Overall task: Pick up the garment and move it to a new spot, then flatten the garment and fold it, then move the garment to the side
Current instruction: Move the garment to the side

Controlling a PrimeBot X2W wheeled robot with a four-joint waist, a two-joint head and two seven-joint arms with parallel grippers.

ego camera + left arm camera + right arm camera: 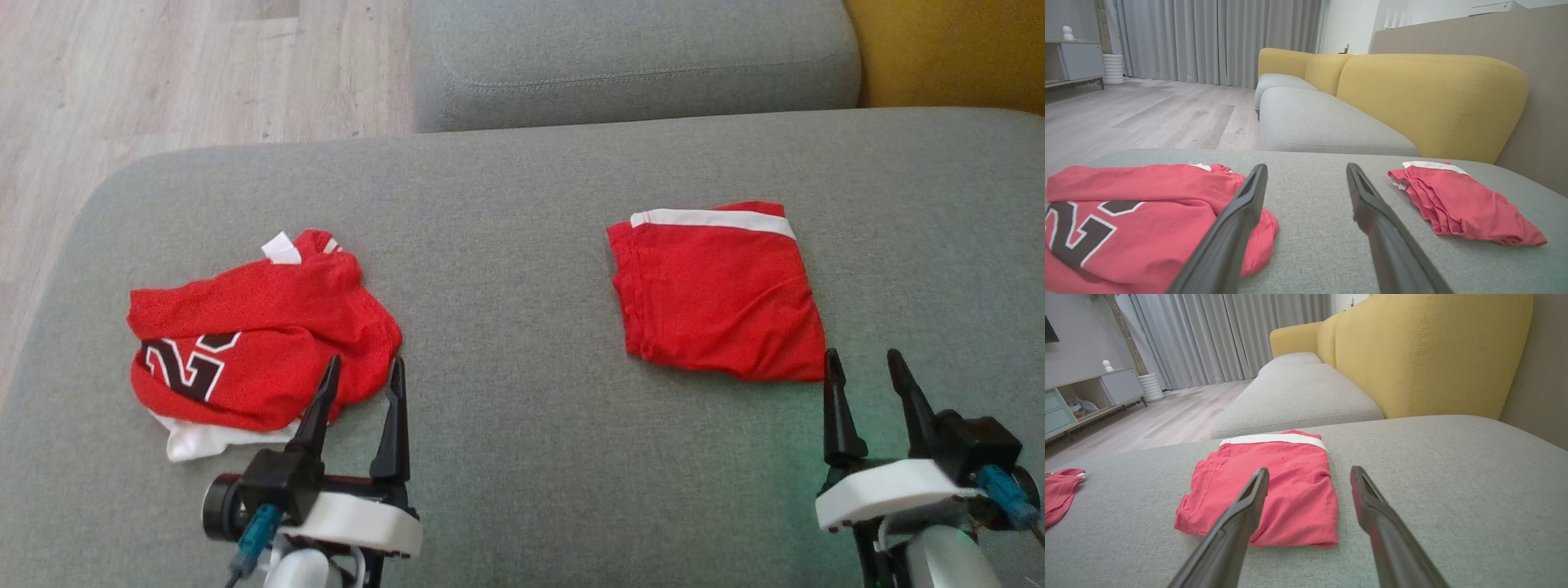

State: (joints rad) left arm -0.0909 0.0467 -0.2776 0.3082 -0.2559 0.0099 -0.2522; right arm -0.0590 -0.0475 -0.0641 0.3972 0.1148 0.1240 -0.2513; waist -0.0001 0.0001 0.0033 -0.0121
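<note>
Grey cushion (522, 457), head view: folded red garment (718, 294) lies right, just beyond right tool (861, 355); crumpled jersey (253, 343) left, at left tool (365, 363); left wrist: fingers spread, empty, jersey alongside; right wrist: fingers spread, empty, garment just ahead.

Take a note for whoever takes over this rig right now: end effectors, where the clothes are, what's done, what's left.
Left end effector: open, empty, at the edge of the crumpled red jersey.
Right end effector: open, empty, near a corner of the folded red garment.
Both pieces lie apart on the grey cushion.
Done: one garment folded and released.
Left: the jersey, probably next to flatten and fold.
</note>
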